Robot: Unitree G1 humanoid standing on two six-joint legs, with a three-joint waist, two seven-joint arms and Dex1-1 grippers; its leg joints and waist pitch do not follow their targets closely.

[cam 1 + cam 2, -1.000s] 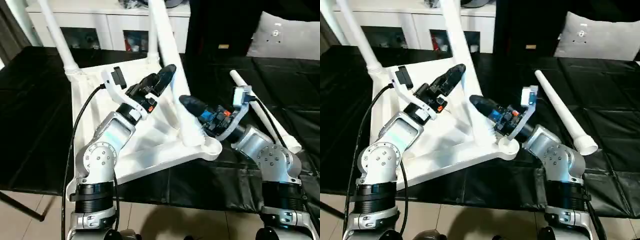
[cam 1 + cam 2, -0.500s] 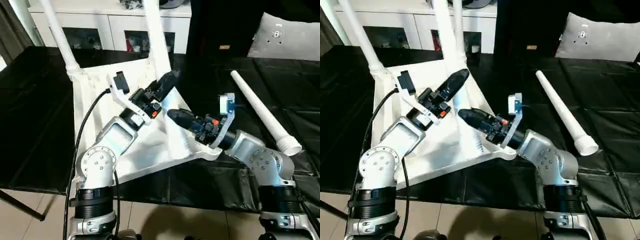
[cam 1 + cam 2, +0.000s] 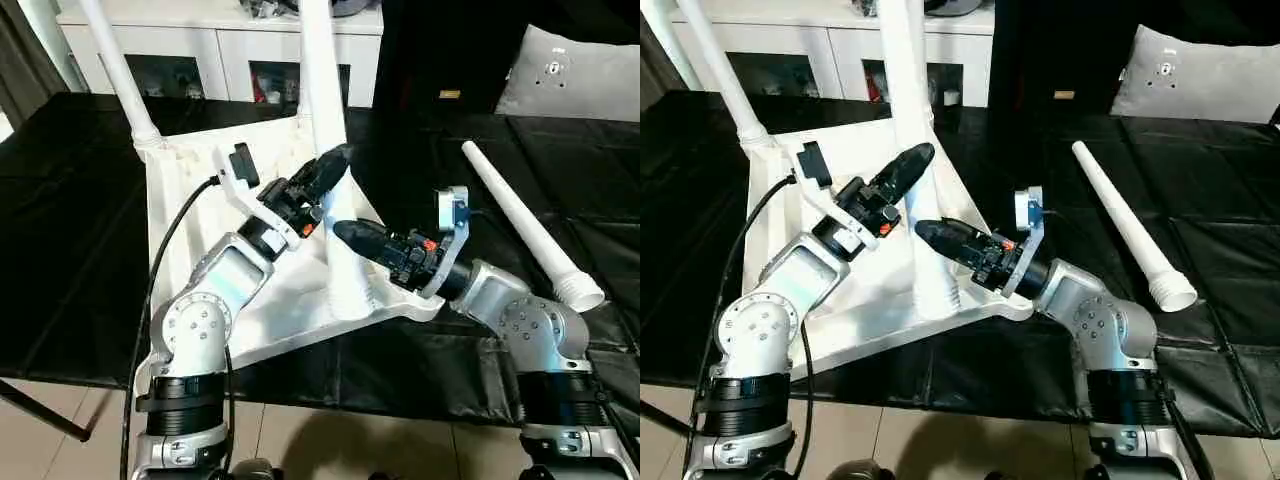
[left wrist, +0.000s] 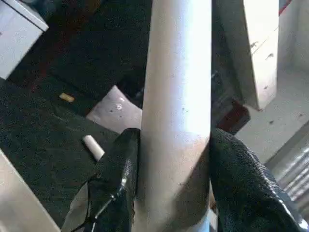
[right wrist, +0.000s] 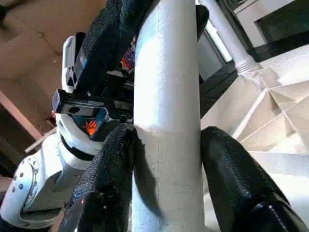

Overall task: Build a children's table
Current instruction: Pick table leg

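The children's table top (image 3: 190,190) lies upside down on the black cover, ribbed underside up. One white leg (image 3: 118,70) stands in its far left corner socket. Another leg (image 3: 322,90) stands nearly upright, its thick end resting on the underside beside the near right corner socket (image 3: 420,300). My left gripper (image 3: 335,162) is shut on this leg, black fingers (image 4: 118,169) pressing either side. Just below it, my right gripper (image 3: 348,233) is shut on the same leg, its fingers (image 5: 231,174) on both sides. A loose leg (image 3: 520,225) lies to the right.
A white cabinet (image 3: 200,40) stands behind the work surface and a grey pillow (image 3: 570,70) lies at the back right. The black cover (image 3: 60,200) ends at a front edge with tiled floor (image 3: 300,440) below.
My left gripper has closed onto the held leg. The leg has swung more upright and its thick end has shifted left along the underside, with the right gripper keeping its grip.
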